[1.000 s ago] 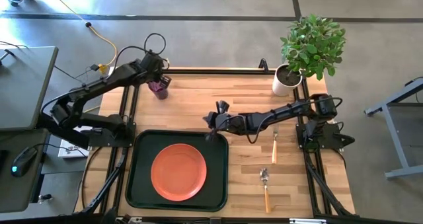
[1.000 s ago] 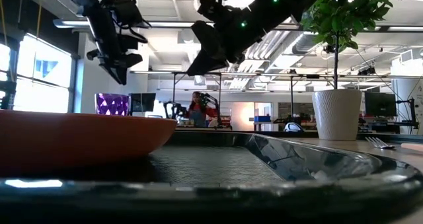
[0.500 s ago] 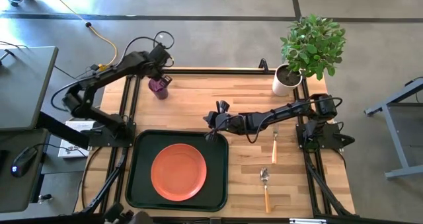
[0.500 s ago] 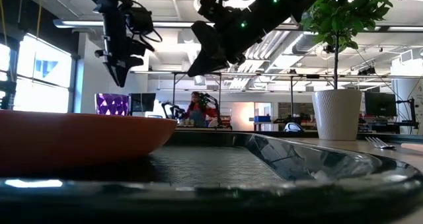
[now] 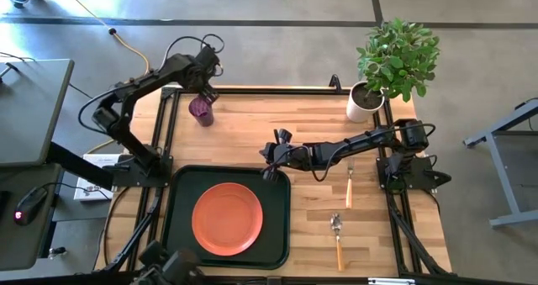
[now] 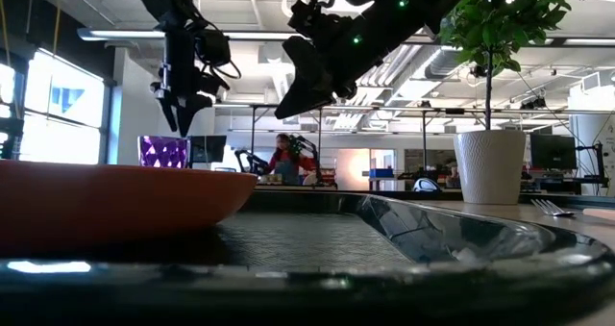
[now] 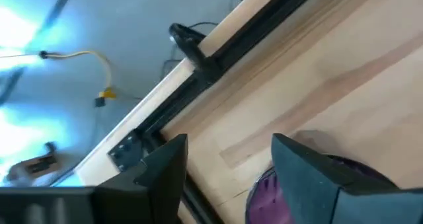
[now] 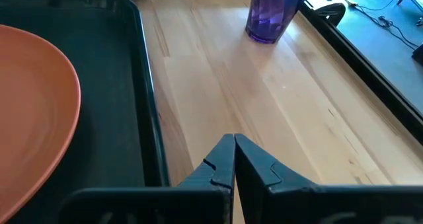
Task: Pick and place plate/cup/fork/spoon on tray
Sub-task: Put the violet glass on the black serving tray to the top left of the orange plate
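The purple cup [image 5: 200,110] stands upright on its base on the bare wood at the table's far left. My left gripper [image 5: 206,90] hangs just above it, toward its far side, fingers pointing down and open [image 7: 228,178]; the cup [image 7: 277,194] shows partly behind one finger. The orange-red plate [image 5: 227,219] lies flat in the dark tray [image 5: 175,234]. My right gripper [image 5: 267,169] hovers shut [image 8: 233,148] over the tray's far right corner. The fork [image 5: 350,184] and the spoon [image 5: 337,239] lie on the wood to the right of the tray.
A potted plant in a white pot [image 5: 363,102] stands at the table's far right corner. Black frame rails [image 5: 277,90] run along the table's edges. Bare wood [image 5: 277,121] lies between the cup and the plant.
My left arm has swung its forearm toward the table's far edge. Its gripper has tipped to point more straight down and has come lower over the cup. The cup has stayed in place.
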Tool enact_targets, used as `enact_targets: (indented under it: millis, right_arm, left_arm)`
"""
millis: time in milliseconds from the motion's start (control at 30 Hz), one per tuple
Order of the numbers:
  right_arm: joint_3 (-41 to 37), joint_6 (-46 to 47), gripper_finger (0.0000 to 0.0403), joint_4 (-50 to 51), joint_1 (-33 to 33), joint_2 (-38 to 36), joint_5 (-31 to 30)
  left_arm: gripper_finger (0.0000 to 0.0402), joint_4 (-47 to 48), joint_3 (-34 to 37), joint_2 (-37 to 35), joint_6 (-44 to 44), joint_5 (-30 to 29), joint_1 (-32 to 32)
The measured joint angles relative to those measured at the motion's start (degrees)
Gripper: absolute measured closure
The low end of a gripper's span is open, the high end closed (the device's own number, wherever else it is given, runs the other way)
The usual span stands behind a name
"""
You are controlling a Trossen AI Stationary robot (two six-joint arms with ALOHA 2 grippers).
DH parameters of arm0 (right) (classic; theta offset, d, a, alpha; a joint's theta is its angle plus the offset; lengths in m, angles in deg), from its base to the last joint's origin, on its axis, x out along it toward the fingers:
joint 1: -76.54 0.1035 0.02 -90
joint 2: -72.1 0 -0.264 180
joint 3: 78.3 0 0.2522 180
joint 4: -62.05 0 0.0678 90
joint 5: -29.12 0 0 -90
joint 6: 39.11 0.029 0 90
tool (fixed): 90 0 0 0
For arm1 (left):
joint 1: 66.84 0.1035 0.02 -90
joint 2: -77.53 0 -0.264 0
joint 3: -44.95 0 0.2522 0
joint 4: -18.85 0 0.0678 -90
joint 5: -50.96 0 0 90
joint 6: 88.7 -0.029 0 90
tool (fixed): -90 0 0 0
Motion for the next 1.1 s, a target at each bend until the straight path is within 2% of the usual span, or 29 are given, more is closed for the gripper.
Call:
enact_targets:
  millis: [100, 167, 367, 567, 733, 900, 1100]
  right_arm:
    - [0.0, 0.01, 0.0402, 0.01, 0.0, 0.0, 0.0]
    - [0.0, 0.01, 0.0402, 0.03, 0.0, 0.0, 0.0]
    - [0.0, 0.03, 0.0402, 0.01, 0.0, 0.0, -0.02]
    - [0.0, 0.03, 0.0402, 0.01, 0.0, -0.02, -0.02]
    - [0.0, 0.03, 0.0402, 0.01, 0.0, -0.02, -0.05]
    - [0.0, 0.03, 0.0402, 0.28, 0.02, -0.02, -0.07]
    - [0.0, 0.03, 0.0402, 1.04, 0.02, -0.04, -2.34]
  left_arm:
    - [0.0192, 2.78, -0.46, 0.0, -2.17, 6.45, 2.08]
    - [0.0195, 4.55, -0.38, 0.0, -2.95, 8.62, 3.31]
    - [0.0197, 5.35, 0.17, -0.02, -2.86, 9.15, 6.24]
    - [0.0198, 5.46, 0.17, 0.24, -2.64, 14.02, 7.64]
    - [0.0202, 5.61, 0.17, 2.3, -1.75, 14.46, 7.74]
    - [0.0232, 6.31, 0.17, 5.99, -1.24, 14.44, 7.74]
    - [0.0297, 6.03, 0.2, 8.79, -0.63, 12.99, 7.7]
